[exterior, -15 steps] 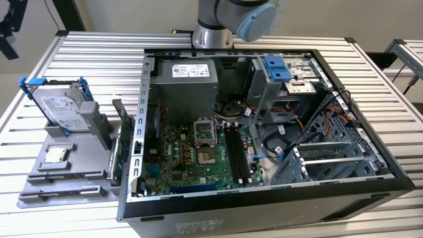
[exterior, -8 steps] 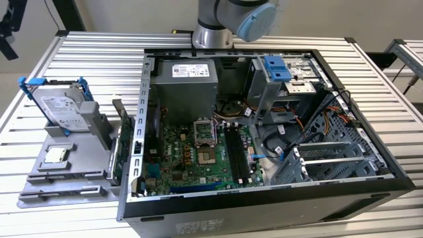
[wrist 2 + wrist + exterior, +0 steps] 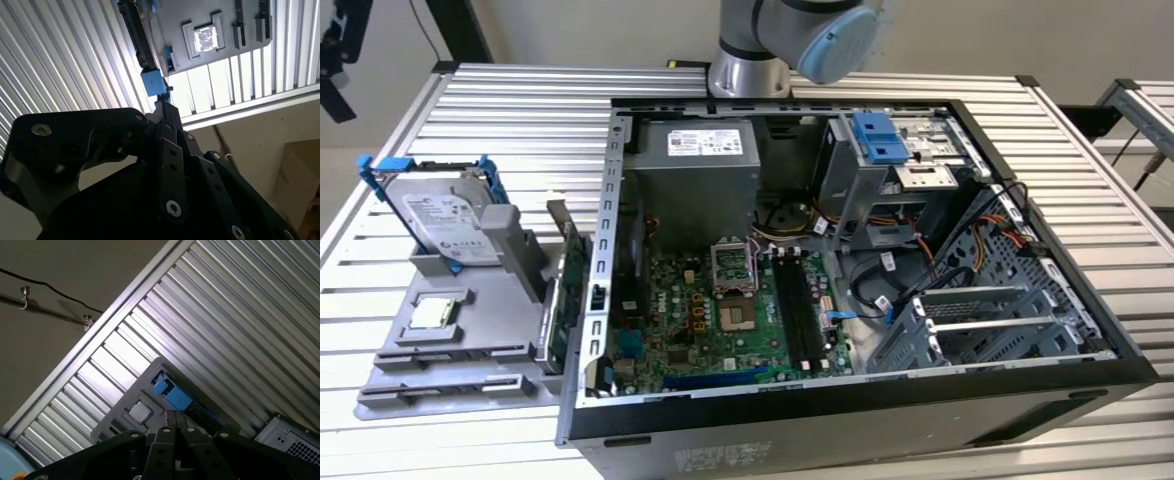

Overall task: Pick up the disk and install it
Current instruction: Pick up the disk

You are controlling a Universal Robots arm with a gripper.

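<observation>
Exterior view: silver-grey, blue-framed disk [image 3: 440, 215], white-labelled.

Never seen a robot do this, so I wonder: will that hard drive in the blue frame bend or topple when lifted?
Probably stiff: the disk looks like a flat metal slab in a blue bracket. Likely heavy for its size, being metal. It stands on edge, leaning in a grey holder, so a sideways push might tip it.

I see my arm [image 3: 750, 70] as a silver-grey metal cylinder with a round pale-blue plastic joint cap [image 3: 838, 42]; my matte black metal gripper [image 3: 162, 106] is flat link plates; small silver round-headed screws [image 3: 173, 208] stud them.
</observation>
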